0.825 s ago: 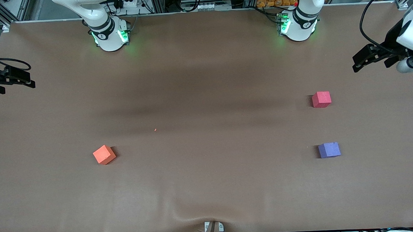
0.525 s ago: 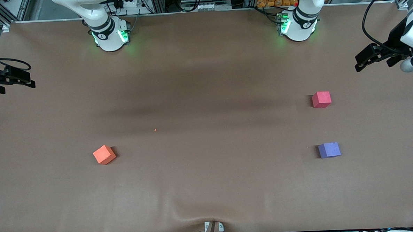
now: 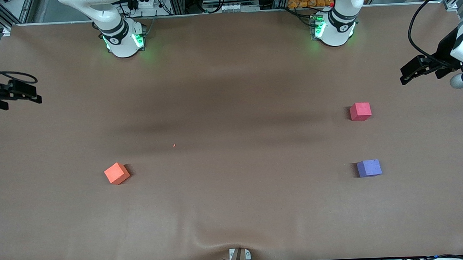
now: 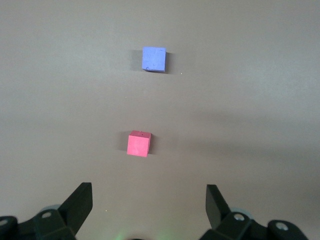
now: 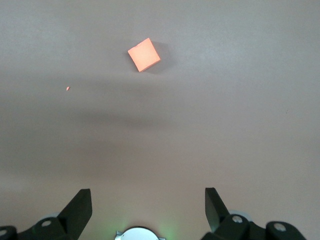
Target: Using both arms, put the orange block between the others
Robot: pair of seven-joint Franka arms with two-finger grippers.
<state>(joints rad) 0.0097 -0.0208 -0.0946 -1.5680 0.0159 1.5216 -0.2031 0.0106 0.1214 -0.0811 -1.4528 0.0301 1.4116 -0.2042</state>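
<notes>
Orange block (image 3: 116, 173) lies alone on the brown worktop (image 3: 235, 208) toward the right arm's end, turned corner-on to the front camera; a tiny orange crumb (image 3: 174, 145) sits near it, farther from that camera. You find the red-pink cube (image 3: 360, 111) and the purple-blue cube (image 3: 369, 168) toward the left arm's end, well apart, the purple-blue one nearer the camera. Your left tool (image 3: 410, 72) hangs over its edge of the worktop, jaws spread and empty; your right tool (image 3: 30, 94) hangs over its own edge, likewise spread and empty.
</notes>
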